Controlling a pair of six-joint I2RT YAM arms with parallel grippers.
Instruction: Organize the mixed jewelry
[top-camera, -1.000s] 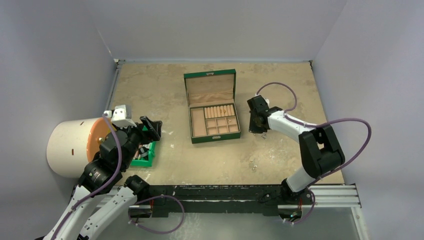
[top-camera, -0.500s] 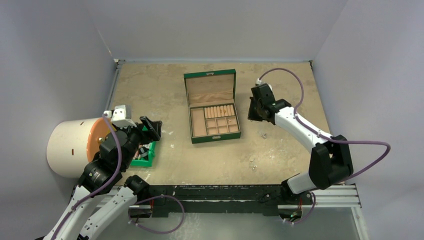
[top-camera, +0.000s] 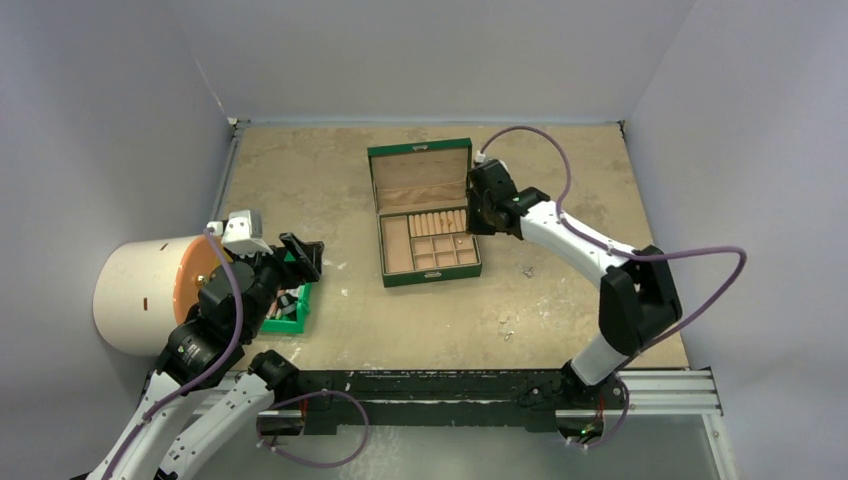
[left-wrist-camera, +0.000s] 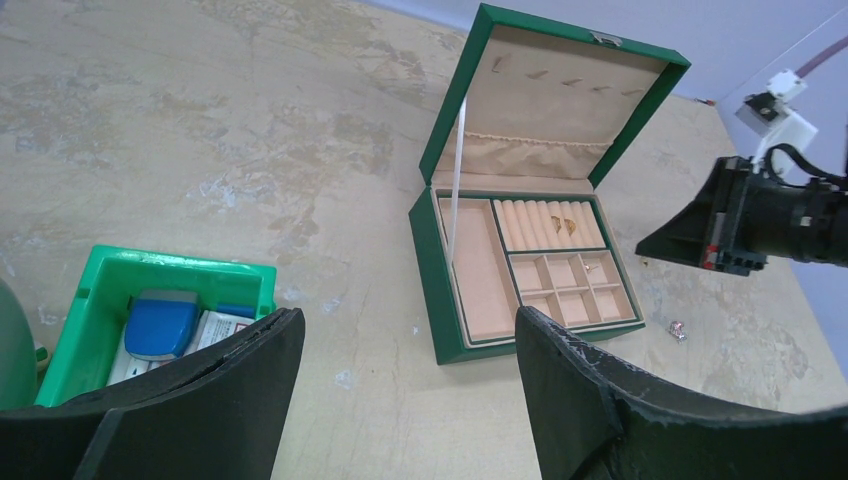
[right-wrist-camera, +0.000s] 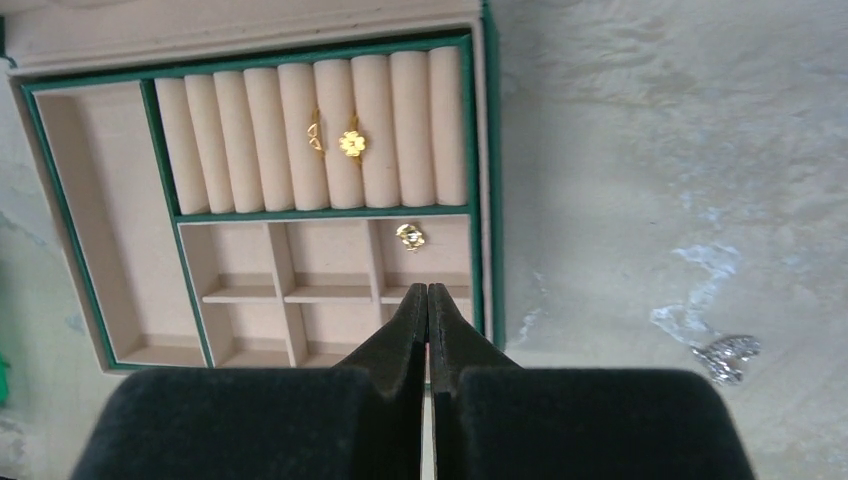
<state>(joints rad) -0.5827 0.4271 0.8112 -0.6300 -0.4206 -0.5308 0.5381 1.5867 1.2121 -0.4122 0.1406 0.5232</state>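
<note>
The green box (top-camera: 430, 277) lies open mid-table, lid up. Two small gold rings (right-wrist-camera: 351, 142) sit on its tan rolls and a gold piece (right-wrist-camera: 409, 236) lies in the top right compartment. A silver piece (right-wrist-camera: 728, 356) lies on the table right of the box, also seen from above (top-camera: 527, 270). Another tiny piece (top-camera: 508, 335) lies nearer the front edge. My right gripper (right-wrist-camera: 428, 288) is shut, its tips pressed together above the box's right compartments; nothing shows between them. My left gripper (left-wrist-camera: 408, 318) is open and empty, held high over the left side.
A small green bin (top-camera: 296, 323) with dark and blue items stands under my left gripper. A white cylinder with an orange face (top-camera: 140, 293) lies at the far left. Grey walls close in the tabletop on three sides.
My right arm has swung left and away from the table spot right of the box to above the box's right edge, still shut. The left arm has not moved.
</note>
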